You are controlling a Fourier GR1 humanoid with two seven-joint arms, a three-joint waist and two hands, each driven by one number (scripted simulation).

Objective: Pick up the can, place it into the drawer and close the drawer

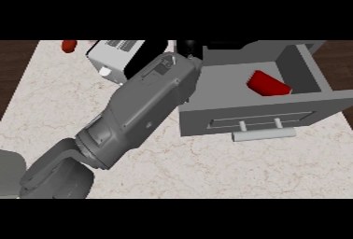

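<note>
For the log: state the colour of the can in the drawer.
Red. The can shows in the head view, inside the open grey drawer.

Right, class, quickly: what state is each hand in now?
Left hand: cannot be told; too little of it shows.
Right hand: not in view.

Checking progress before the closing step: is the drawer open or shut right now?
Open. The drawer is pulled out, its inside exposed, with the red can lying in it, behind the front panel and handle.
</note>
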